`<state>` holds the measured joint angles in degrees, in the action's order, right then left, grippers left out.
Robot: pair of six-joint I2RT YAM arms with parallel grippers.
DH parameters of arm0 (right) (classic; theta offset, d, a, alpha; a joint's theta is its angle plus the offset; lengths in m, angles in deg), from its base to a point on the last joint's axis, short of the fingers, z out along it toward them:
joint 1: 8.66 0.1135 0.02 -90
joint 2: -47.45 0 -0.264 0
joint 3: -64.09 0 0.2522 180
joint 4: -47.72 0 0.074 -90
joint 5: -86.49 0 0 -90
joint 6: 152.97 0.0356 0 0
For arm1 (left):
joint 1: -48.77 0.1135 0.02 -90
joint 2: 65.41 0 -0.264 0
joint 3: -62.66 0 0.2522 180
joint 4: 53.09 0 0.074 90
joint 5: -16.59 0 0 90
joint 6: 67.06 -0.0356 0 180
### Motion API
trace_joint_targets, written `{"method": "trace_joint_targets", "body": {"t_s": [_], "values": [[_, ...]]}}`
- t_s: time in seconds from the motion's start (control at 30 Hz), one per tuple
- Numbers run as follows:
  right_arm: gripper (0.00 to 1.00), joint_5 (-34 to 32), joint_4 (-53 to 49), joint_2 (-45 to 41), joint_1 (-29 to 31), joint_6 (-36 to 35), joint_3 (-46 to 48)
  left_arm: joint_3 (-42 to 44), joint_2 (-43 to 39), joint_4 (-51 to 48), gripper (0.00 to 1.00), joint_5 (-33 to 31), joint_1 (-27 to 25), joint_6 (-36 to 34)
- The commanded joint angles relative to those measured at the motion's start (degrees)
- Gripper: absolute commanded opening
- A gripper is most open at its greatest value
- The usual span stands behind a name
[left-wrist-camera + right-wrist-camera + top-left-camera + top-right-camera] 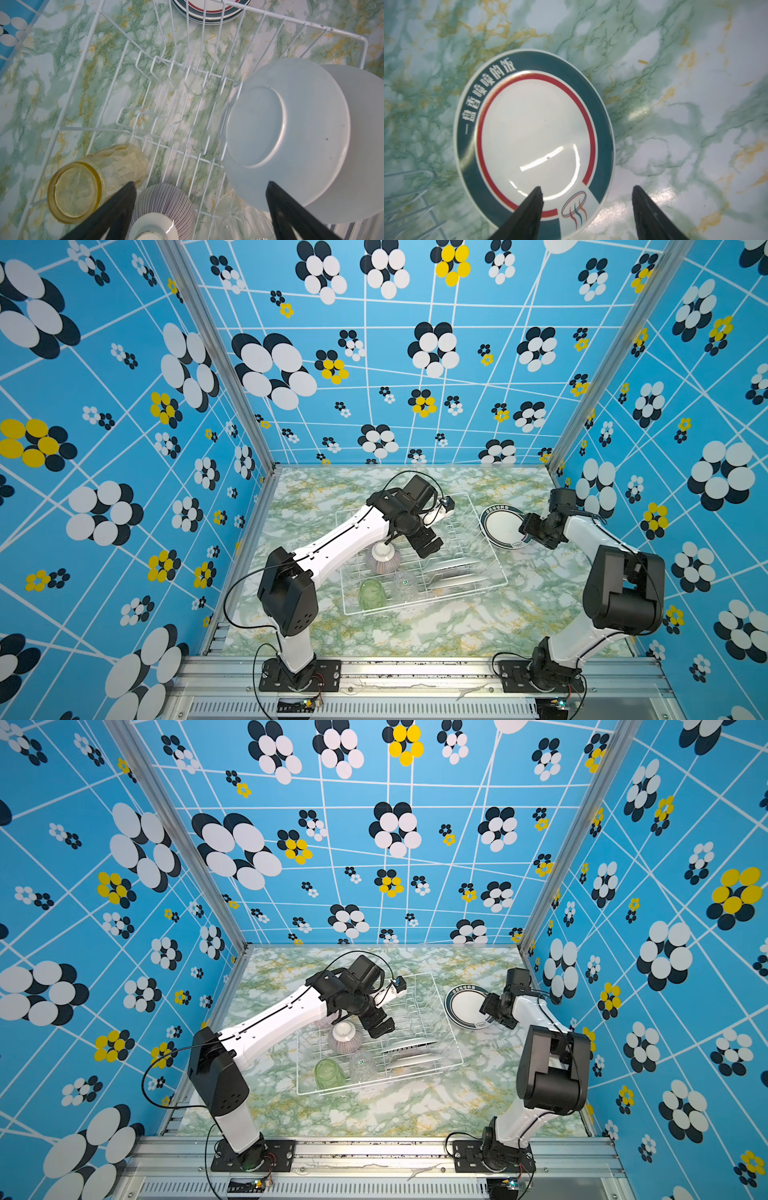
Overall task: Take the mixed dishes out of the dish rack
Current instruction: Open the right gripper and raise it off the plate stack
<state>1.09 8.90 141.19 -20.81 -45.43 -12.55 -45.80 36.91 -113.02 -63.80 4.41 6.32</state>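
A green marbled worktop (pixel 415 635) holds a white wire dish rack (pixel 461 526) at its centre, with a robot arm reaching in from each near corner. The unloading looks barely begun. The only dishes seen outside the rack are a green-rimmed plate (pixel 500 524) lying flat on the worktop just right of the rack, and what the left wrist view suggests may be more plates stacked under it. The right jaws hover low over that plate's right edge. They are partly open and hold nothing: one finger is above the plate and the other above bare worktop. The left arm (pixel 345 539) stretches over the middle of the rack, its jaws spread wide and empty above and to the right of the bowl. Still in the rack, two white plates (pixel 455 572) stand on edge in the dividers at the near right. A striped bowl (pixel 384 560) sits upside down near the middle. A green tumbler (pixel 372 593) and a clear tumbler (pixel 405 585) are at the near left. A yellow tumbler (pixel 93 182), seen only from the left wrist, lies beside the bowl, hidden under the arm in both top views. No pink tumbler can be made out for certain.
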Motion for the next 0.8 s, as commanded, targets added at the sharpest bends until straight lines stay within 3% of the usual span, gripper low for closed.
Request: {"method": "trace_joint_targets", "body": {"t_s": [0.0, 0.23, 0.53, 0.77], "values": [[0.70, 1.4, -2.0, -6.3, -0.3, 0.1, 0.4, -1.8, -1.5, -3.0, 0.98, 0.6, -1.9, -1.9], [0.69, 7.9, -5.3, -16.6, 0.9, 0.0, 2.4, -1.0, -3.6, -3.7, 0.92, -0.1, -6.2, -2.4], [0.69, 9.7, -8.4, -25.3, 4.4, 0.3, 4.7, -2.2, -1.3, -3.6, 0.67, 1.5, -8.5, -2.0], [0.69, 9.9, -8.4, -27.0, 6.7, 0.8, 4.7, -4.8, 2.0, -4.9, 0.58, 2.4, -9.3, -1.3]]}}
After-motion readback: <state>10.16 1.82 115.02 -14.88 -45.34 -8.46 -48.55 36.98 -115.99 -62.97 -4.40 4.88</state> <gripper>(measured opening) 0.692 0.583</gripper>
